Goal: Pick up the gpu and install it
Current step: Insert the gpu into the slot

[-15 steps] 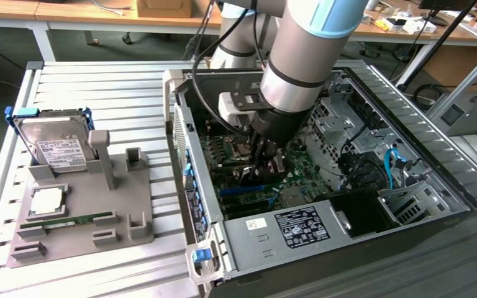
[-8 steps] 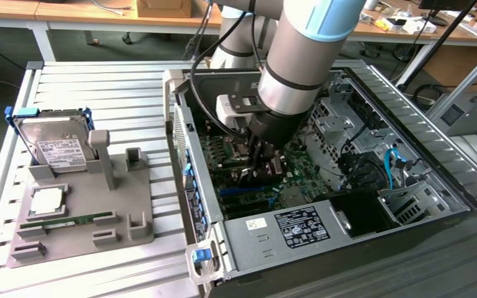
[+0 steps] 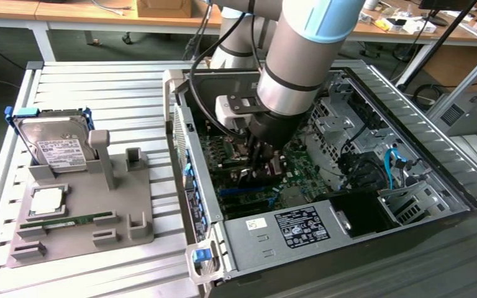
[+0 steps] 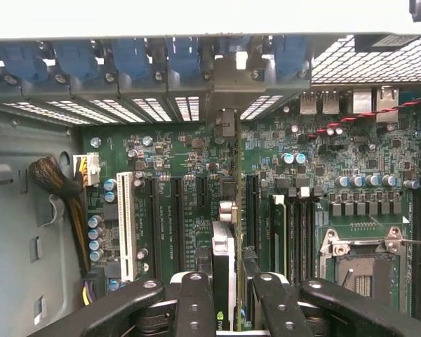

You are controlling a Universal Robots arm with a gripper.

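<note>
Inside the PC case (image 3: 425, 133), the gripper (image 4: 230, 295) stands clamped on the gpu (image 4: 224, 246), card on edge over the mobo (image 4: 175, 161) slots, far end at rear slot covers.

Robotics lab bench set up for computer assembly

A robot arm (image 3: 305, 56) reaches into an open computer case (image 3: 179, 118) on a slatted metal table (image 3: 97, 87), its gripper (image 4: 231, 309) closed around the gpu (image 4: 223, 260) and the motherboard (image 4: 182, 161) spread beyond the fingers (image 4: 195, 302); to the exterior view's left of the fingers a grey parts fixture (image 3: 72, 239) holds a hard drive (image 3: 56, 149), and well behind them stand wooden workbenches (image 3: 81, 15) strewn with a cardboard box (image 3: 164, 7), cables and small gear, the marks of a working lab
</note>
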